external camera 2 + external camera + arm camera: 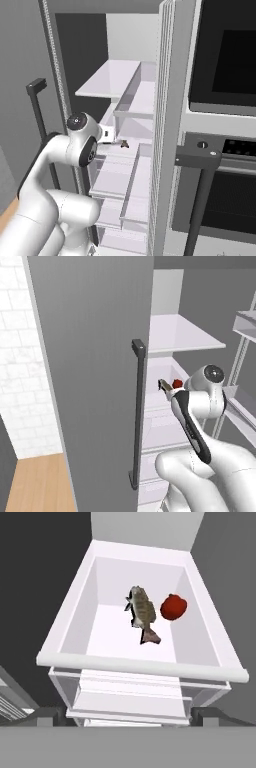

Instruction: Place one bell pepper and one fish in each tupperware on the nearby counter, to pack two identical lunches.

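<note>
Grey-brown fish (142, 613) beside glossy red bell pepper (173, 607) (white bin (135, 664)); jaws wide open — empty.

Both base views look forward from behind the arm – left and right – sharing the open fridge's shelves (185, 336); the hand view peers closely down into a white drawer (145, 664).

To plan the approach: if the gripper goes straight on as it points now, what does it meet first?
Probably the fish in the white drawer, beside the pepper. The open gripper aims there; depth is unclear.
</note>
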